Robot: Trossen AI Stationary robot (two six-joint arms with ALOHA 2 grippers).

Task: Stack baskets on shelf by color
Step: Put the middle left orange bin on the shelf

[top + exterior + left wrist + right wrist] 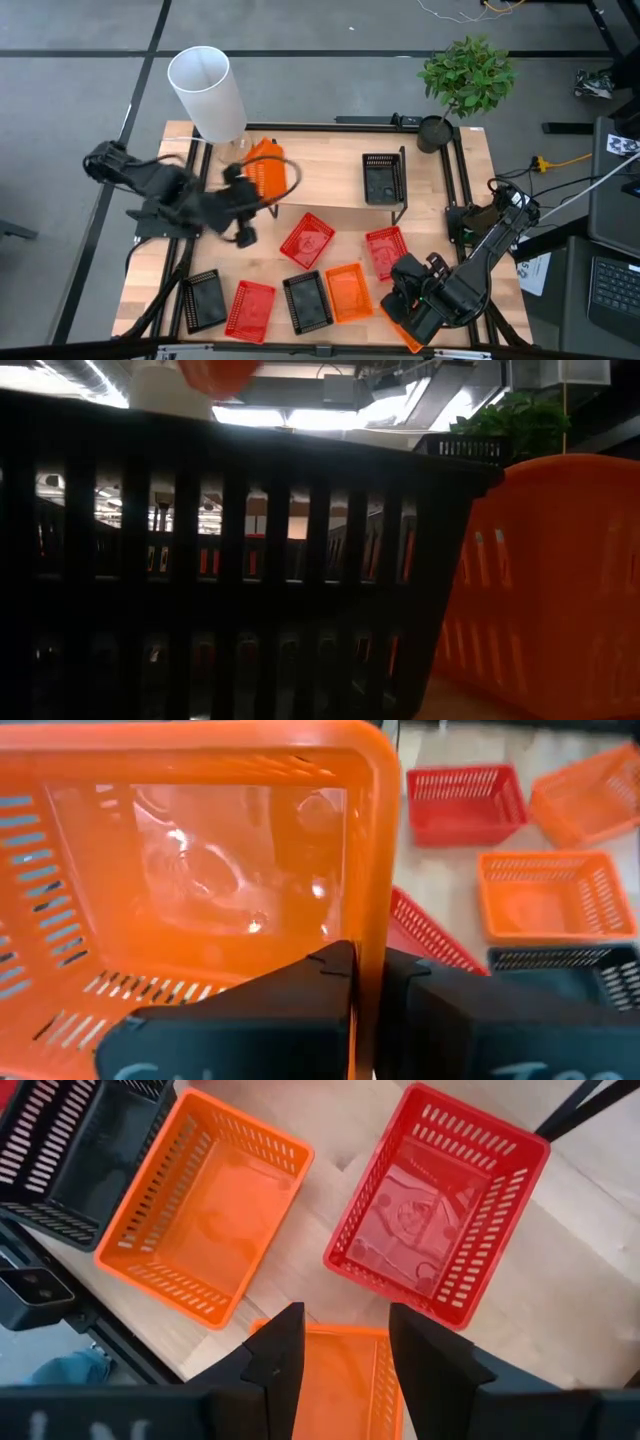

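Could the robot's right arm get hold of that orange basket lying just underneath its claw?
Probably yes. The right gripper hangs open directly above the orange basket at the table's front corner, with nothing between them; the red basket sits apart, so a straight drop looks clear.

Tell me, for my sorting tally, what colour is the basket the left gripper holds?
Orange: a plastic mesh basket clamped in the left gripper, clearest in the left wrist view.

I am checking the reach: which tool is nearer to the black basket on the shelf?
Right. The left tool, gripping an orange basket, is beside the shelf; the right tool is at the table's near edge, but somewhat nearer to the black basket.
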